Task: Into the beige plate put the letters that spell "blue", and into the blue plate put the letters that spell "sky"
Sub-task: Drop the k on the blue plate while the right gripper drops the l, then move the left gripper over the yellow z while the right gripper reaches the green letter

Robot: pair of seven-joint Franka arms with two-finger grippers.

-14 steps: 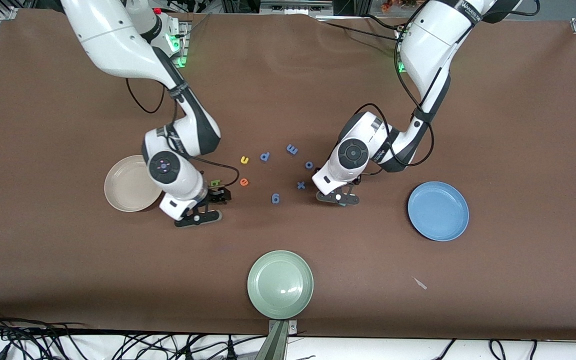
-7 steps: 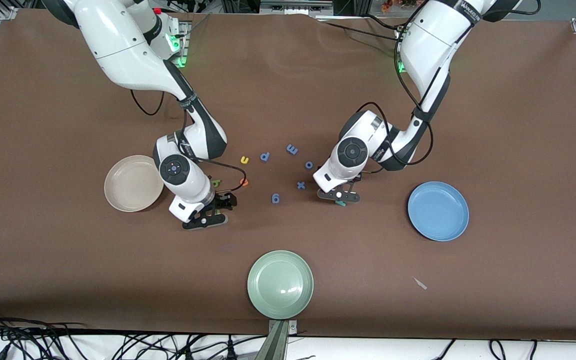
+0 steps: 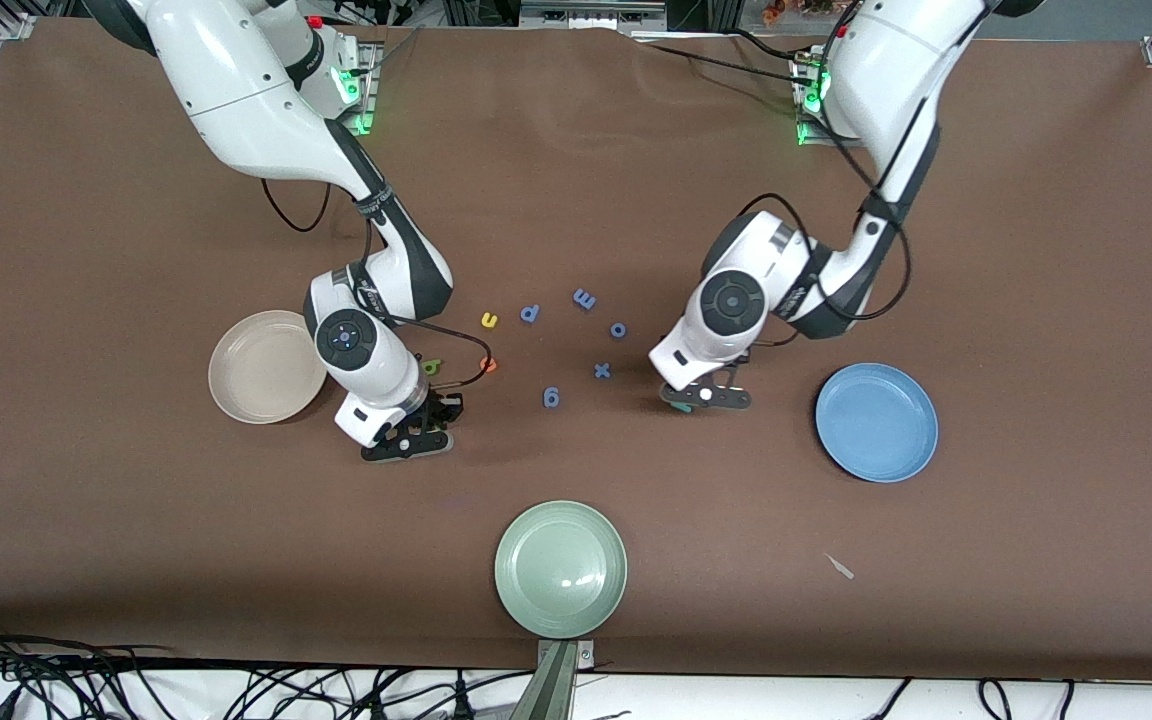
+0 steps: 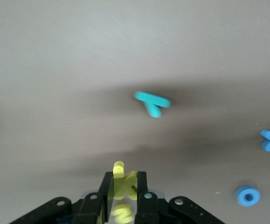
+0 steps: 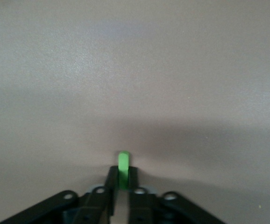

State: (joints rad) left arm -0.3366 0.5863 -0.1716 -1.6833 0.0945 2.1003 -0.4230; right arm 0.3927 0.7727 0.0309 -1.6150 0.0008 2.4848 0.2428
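Yellow "k" [image 4: 124,183] is pinched in the left gripper [image 4: 124,198] over the table [image 3: 1036,250], with the teal "y" [image 4: 152,103] lying below, near the blue plate [image 3: 876,422]. Green "l" [image 5: 123,171] is clamped in the right gripper [image 5: 122,191] beside the beige plate [image 3: 261,366].

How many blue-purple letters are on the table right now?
5, clustered mid-table between the arms: a d-shape, an m-shape, an o, an x and a 6-shape, nearest the front camera. An arm could hide another.
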